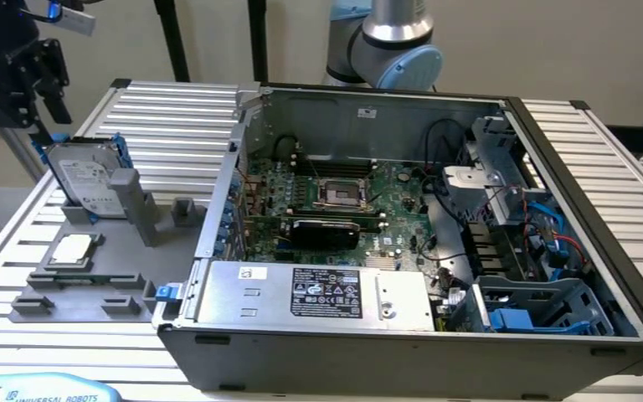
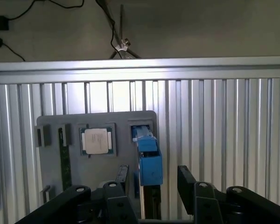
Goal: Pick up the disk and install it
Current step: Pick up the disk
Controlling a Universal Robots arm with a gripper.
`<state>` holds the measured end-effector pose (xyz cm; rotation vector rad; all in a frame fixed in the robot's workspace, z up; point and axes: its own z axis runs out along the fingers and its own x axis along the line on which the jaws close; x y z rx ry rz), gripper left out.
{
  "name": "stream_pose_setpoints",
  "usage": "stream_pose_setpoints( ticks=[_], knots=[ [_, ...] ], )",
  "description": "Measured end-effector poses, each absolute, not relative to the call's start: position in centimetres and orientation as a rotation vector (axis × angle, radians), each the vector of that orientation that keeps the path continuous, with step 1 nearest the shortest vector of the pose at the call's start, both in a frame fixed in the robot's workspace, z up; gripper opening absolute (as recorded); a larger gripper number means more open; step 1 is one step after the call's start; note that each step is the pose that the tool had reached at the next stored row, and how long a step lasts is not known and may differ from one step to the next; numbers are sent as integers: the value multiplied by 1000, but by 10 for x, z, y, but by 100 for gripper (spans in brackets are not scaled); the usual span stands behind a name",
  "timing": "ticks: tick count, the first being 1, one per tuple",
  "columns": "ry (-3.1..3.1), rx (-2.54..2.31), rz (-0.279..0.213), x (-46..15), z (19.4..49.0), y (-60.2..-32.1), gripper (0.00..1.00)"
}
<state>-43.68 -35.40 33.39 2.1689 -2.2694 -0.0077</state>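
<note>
The disk [image 1: 81,180] stands upright in its grey holder [image 1: 131,213] on the desk [image 1: 171,117], beside the case [image 1: 411,109], and the gripper [image 2: 153,176] hangs over it, jaws apart either side of its blue edge, nothing held: pick-up stage, I reckon, wanting a square, centred squeeze.

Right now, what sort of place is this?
Probably a robotics lab's computer-assembly bench: an open computer case on a slatted metal table, a grey fixture holding the disk, and a robot arm behind.
</note>
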Motion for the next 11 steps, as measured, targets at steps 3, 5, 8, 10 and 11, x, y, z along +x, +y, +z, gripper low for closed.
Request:
stream_pose_setpoints(
  ticks=[3,5,8,10,11],
  knots=[
    [-2276,2162,-8,-437,328,-354,54],
    [-2276,2162,-8,-437,325,-354,54],
    [-2265,2174,-7,-437,319,-354,54],
    [-2257,2182,-7,-437,316,-354,54],
    [-2256,2184,-7,-437,314,-354,54]
  ],
)
